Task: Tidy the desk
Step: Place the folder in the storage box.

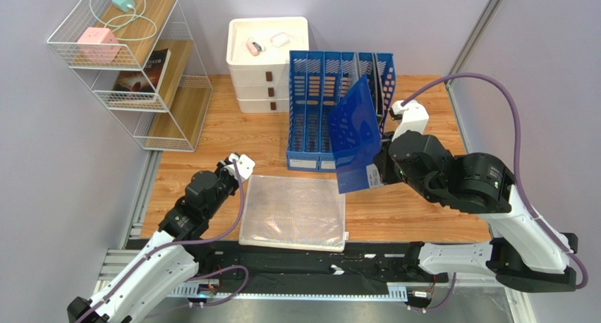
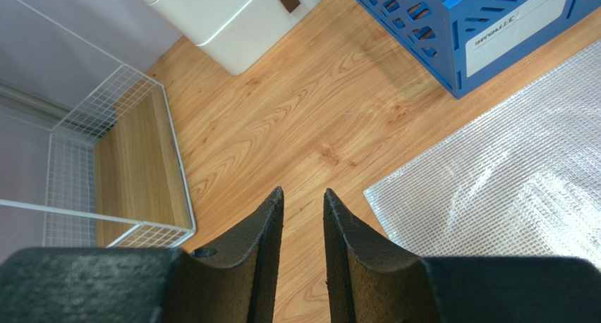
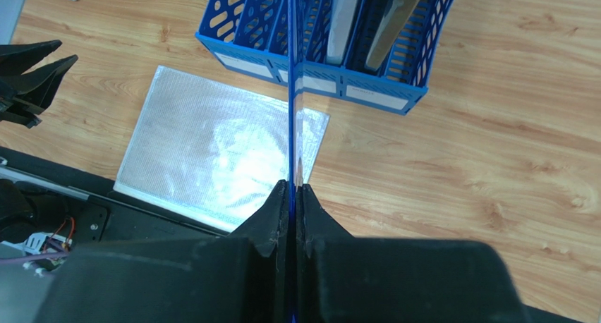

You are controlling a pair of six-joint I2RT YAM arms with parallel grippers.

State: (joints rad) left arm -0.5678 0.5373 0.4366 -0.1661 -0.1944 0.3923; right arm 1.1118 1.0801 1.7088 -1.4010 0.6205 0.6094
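Observation:
The desk (image 1: pixel 437 217) is a light orange-brown wooden top. A blue translucent folder (image 1: pixel 356 136) hangs tilted in the air in front of the blue file rack (image 1: pixel 314 118), with my right gripper (image 1: pixel 374 173) shut on its right edge. From the right wrist the folder (image 3: pixel 292 90) shows edge-on, pinched between the fingers (image 3: pixel 271 214). A clear mesh pouch (image 1: pixel 294 211) lies flat on the desk near the front. My left gripper (image 1: pixel 238 162) hovers just left of the pouch (image 2: pixel 508 189), its jaws a little apart with nothing between them.
A white drawer unit (image 1: pixel 266 62) with small items on top stands left of the rack. A white wire shelf (image 1: pixel 134 62) holds a pink box, a green charger and a book at the far left. Two rack slots hold files (image 3: pixel 395 20).

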